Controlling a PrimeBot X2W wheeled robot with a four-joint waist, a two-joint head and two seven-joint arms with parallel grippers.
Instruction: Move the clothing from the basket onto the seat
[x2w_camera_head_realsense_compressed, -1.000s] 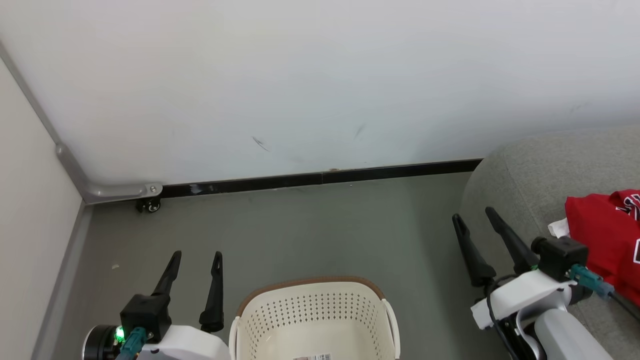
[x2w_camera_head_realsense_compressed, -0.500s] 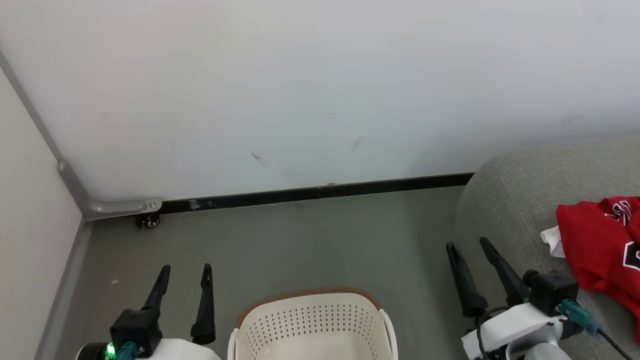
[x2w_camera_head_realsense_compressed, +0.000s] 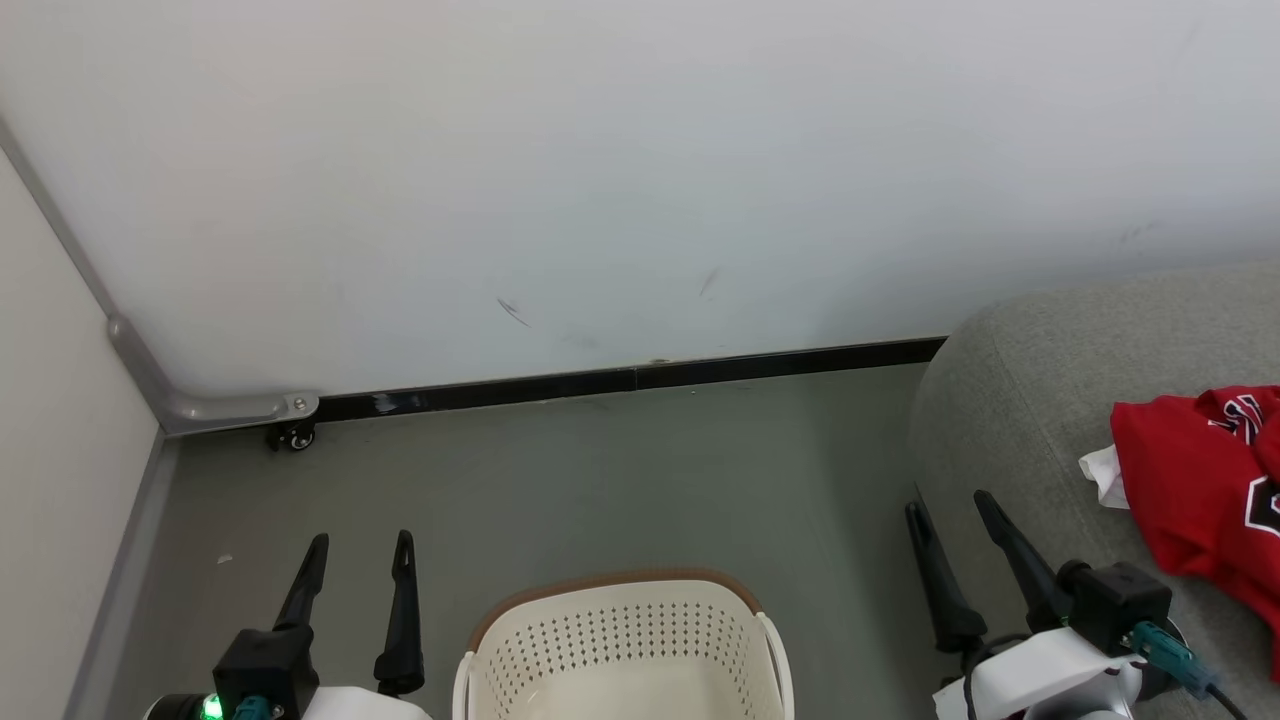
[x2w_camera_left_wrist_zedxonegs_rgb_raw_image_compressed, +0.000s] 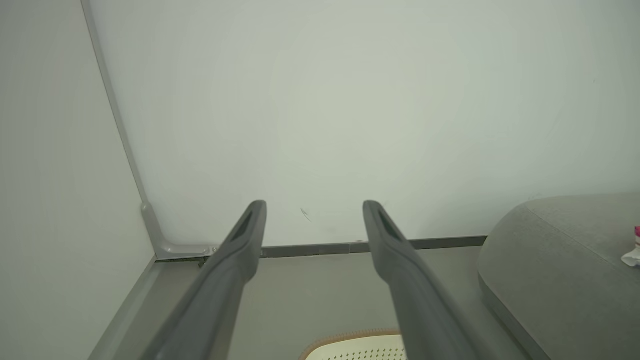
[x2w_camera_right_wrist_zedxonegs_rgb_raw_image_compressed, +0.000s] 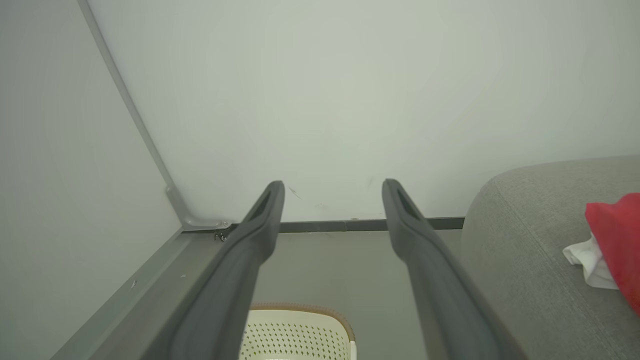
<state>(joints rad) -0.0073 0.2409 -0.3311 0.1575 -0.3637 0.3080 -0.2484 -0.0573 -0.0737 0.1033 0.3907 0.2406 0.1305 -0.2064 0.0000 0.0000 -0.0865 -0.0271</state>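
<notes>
Red clothing (x2w_camera_head_realsense_compressed: 1205, 480) with white trim lies on the light-grey seat (x2w_camera_head_realsense_compressed: 1040, 400) at the right; the right wrist view catches its edge (x2w_camera_right_wrist_zedxonegs_rgb_raw_image_compressed: 612, 230) on the seat (x2w_camera_right_wrist_zedxonegs_rgb_raw_image_compressed: 530, 240). The cream basket (x2w_camera_head_realsense_compressed: 620, 630) with its brown rim stands on the floor at bottom centre, and the part of its inside that shows holds nothing. My left gripper (x2w_camera_head_realsense_compressed: 360, 545) is open to the basket's left. My right gripper (x2w_camera_head_realsense_compressed: 950, 505) is open beside the seat's rounded edge, holding nothing. The basket rim (x2w_camera_right_wrist_zedxonegs_rgb_raw_image_compressed: 300, 325) also appears below the right fingers, and the basket (x2w_camera_left_wrist_zedxonegs_rgb_raw_image_compressed: 360, 347) below the left ones.
A white wall with a black baseboard (x2w_camera_head_realsense_compressed: 620, 380) closes the far side. A grey panel with a small caster (x2w_camera_head_realsense_compressed: 290, 437) stands at the left corner. Grey floor (x2w_camera_head_realsense_compressed: 600, 480) lies between wall, basket and seat.
The head view has shifted, so the wall, basket and seat sit lower in it than a second ago. Both grippers stay open and empty, and the right one sits lower by the seat's edge.
</notes>
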